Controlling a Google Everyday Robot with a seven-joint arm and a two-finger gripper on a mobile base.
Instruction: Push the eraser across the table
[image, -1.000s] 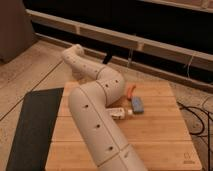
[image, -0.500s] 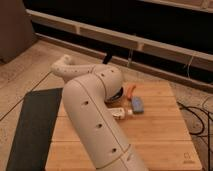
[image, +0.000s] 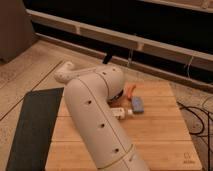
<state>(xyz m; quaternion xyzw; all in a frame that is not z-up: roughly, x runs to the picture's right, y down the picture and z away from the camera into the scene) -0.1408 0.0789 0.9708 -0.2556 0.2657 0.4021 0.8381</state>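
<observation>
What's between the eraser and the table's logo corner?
Only bare table from eraser to logo, in the camera view. The pincer is hidden, likely behind the arm.

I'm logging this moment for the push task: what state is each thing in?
end effector: shut, mostly hidden behind the arm, by the orange item.
eraser: lying flat on the table.
white bottle: lying on its side.
orange item: lying on the table.

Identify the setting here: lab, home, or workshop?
Likely an indoor robot test area: a bamboo table on a speckled floor, a dark floor mat beside it, and cables trailing at right. The white arm hides the gripper, which is shut, behind it.
</observation>
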